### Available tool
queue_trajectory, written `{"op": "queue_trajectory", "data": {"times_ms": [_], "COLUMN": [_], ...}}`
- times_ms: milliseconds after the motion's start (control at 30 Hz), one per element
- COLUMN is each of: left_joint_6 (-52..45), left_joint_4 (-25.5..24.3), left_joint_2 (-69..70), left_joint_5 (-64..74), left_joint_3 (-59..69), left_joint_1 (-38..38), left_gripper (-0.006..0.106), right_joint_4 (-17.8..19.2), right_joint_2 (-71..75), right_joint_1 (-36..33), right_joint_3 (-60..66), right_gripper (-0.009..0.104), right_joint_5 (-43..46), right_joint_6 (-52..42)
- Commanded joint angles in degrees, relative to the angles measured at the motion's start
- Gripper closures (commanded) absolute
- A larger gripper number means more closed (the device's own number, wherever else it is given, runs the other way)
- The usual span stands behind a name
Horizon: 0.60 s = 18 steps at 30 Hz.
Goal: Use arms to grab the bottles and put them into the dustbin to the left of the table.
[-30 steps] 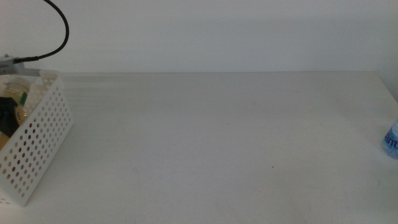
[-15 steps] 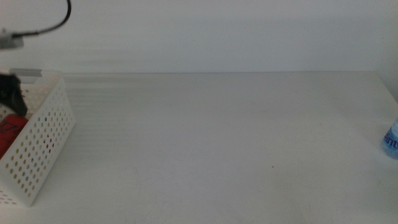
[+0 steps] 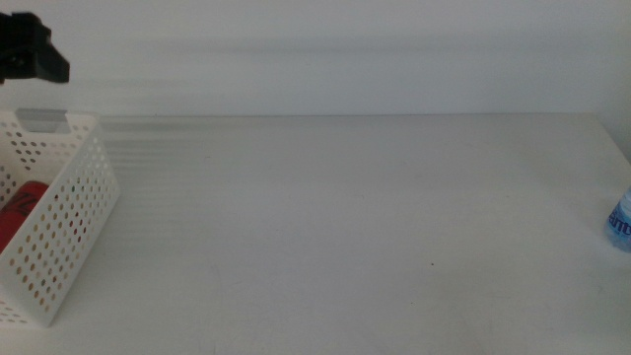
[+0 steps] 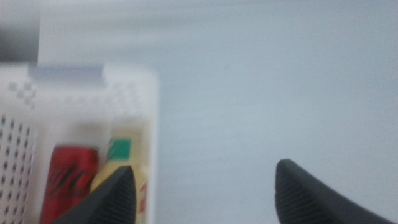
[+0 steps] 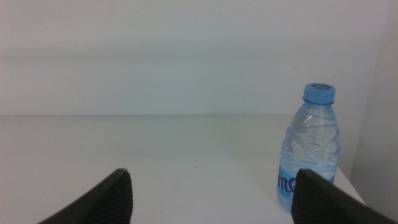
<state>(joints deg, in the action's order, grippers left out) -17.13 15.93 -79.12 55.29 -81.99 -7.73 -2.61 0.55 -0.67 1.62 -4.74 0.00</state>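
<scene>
Landmark: dustbin (image 3: 61, 235), white perforated basket at the left edge of the table (image 3: 355, 227); handle slot on its far wall.

Left end effector (image 4: 202, 190): above the dustbin's far end, seen in the middle view as a dark shape over the far wall. Jaws spread wide apart, nothing between them.

Red can (image 4: 67, 180): inside the dustbin, lying near the wall away from the open table. In the left wrist view it sits below and just outside one jaw tip, not between the jaws. The middle view shows it as a red patch low in the dustbin.

Yellow bottle (image 4: 124, 171): inside the dustbin, just beside the red can, on the side nearer the open table. Label with a green patch visible; one jaw tip overlaps its lower part in the left wrist view. Picture blurred, contact cannot be judged.

Water bottle (image 5: 311, 146): upright on the table, blue cap on, well apart from the dustbin at the table's opposite (right) edge.

Right end effector (image 5: 211, 196): well above the table near the water bottle. Jaws wide apart, empty. The bottle stands ahead of them, roughly in line with one jaw tip, not touching.
</scene>
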Motion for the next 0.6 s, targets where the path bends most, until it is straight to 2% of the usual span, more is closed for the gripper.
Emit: {"op": "queue_trajectory", "data": {"times_ms": [0,267,400,567], "left_joint_6": [-0.02,-0.29,-4.36,-3.78], "left_joint_4": [3.05,7.95,7.84,7.21], "left_joint_2": [6.84,17.48,21.22,25.15], "left_joint_5": [-7.79,-12.14,-15.10,-20.44], "left_joint_3": [2.56,13.84,18.05,23.72], "left_joint_1": [2.07,9.72,15.41,24.70], "left_gripper": [0.038,0.048,0.048,0.048], "right_joint_4": [0.58,0.58,0.58,0.58], "right_joint_2": [1.57,1.57,1.57,1.57], "right_joint_1": [0.39,0.39,0.39,0.39], "right_joint_3": [-0.44,-0.44,-0.44,-0.44], "right_gripper": [0.028,0.028,0.028,0.028], "right_joint_5": [4.41,4.41,4.41,4.41], "right_joint_6": [-0.71,-0.71,-0.71,-0.71]}}
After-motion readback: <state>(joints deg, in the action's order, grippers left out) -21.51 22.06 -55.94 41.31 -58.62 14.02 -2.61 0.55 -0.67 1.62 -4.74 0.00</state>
